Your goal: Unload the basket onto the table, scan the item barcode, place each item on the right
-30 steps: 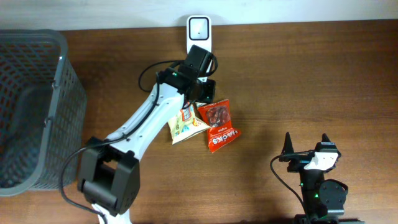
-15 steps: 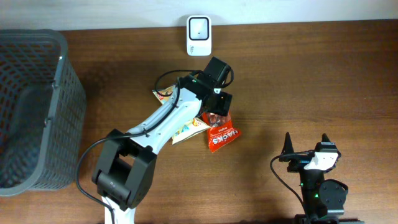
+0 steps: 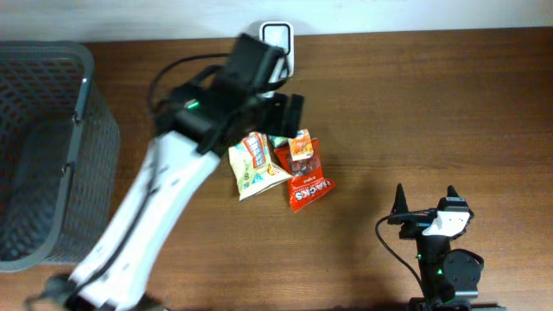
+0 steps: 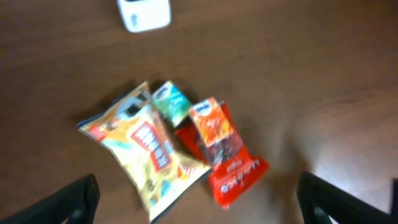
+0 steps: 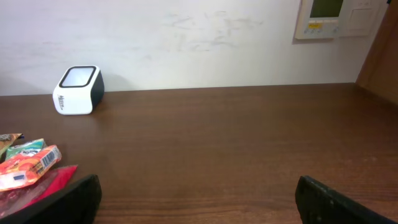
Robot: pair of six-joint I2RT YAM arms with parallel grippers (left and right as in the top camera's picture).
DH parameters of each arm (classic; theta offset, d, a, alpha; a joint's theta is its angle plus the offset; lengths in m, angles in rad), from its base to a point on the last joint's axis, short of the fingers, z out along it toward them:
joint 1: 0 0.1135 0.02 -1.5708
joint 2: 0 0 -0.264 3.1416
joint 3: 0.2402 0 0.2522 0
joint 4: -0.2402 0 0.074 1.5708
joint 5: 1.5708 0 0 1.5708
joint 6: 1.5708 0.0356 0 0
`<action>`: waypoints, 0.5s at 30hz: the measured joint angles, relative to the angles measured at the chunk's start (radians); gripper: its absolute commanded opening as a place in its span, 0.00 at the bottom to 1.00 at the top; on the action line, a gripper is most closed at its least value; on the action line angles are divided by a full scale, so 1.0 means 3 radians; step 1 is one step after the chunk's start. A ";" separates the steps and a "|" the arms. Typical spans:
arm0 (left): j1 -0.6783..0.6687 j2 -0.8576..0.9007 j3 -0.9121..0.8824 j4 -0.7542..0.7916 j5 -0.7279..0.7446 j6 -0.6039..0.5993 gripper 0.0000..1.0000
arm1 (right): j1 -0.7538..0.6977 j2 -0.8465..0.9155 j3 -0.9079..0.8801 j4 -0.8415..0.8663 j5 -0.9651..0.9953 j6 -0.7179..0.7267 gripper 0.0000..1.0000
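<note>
A pile of snack packets lies mid-table: a yellow packet (image 4: pixel 146 149), a teal packet (image 4: pixel 171 101), a red packet (image 4: pixel 233 165) and a small orange packet (image 4: pixel 211 121) resting on the red one (image 3: pixel 307 183). The white scanner (image 3: pixel 276 39) stands at the back edge, beyond the pile. My left gripper (image 4: pixel 199 205) hovers above the packets, blurred in the overhead view (image 3: pixel 281 117), open and holding nothing. My right gripper (image 3: pixel 425 203) is open at the front right, far from the pile, and sees the scanner (image 5: pixel 78 90) and the orange packet (image 5: pixel 28 168) to its left.
A grey mesh basket (image 3: pixel 43 147) fills the left end of the table. A light wall runs behind the table, with a panel (image 5: pixel 323 18) at the upper right of the right wrist view.
The left gripper opened and left the small orange packet on the red one, then rose above the packets. The right arm has not moved.
</note>
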 measured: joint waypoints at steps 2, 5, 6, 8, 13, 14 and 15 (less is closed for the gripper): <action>0.0078 -0.0203 0.0000 -0.0206 -0.0006 -0.0001 0.99 | 0.0000 0.0000 0.0000 0.0000 -0.0001 -0.0001 0.99; 0.0237 -0.0486 0.0000 -0.0459 -0.0009 -0.0015 0.99 | 0.0000 0.0000 0.0000 0.0000 -0.0001 0.0003 0.99; 0.0282 -0.0552 0.0000 -0.0520 -0.0010 -0.0023 0.99 | 0.0000 0.0000 0.0000 0.0000 -0.0001 0.0001 0.99; 0.0421 -0.0736 0.0000 -0.0654 -0.0010 -0.0029 0.99 | 0.0000 0.0000 0.0000 0.0000 -0.0001 0.0003 0.99; 0.0598 -0.1119 0.0001 -0.1012 -0.0022 -0.0038 0.99 | 0.0000 0.0000 0.0000 0.0000 -0.0001 0.0000 0.99; 0.0603 -0.1184 0.0003 -0.1100 -0.0022 -0.0039 0.99 | 0.0000 0.0000 0.0000 0.0000 -0.0001 0.0003 0.99; 0.0603 -0.1221 0.0003 -0.1147 -0.0022 -0.0038 0.99 | 0.0000 0.0000 0.0000 0.0000 -0.0001 0.0000 0.98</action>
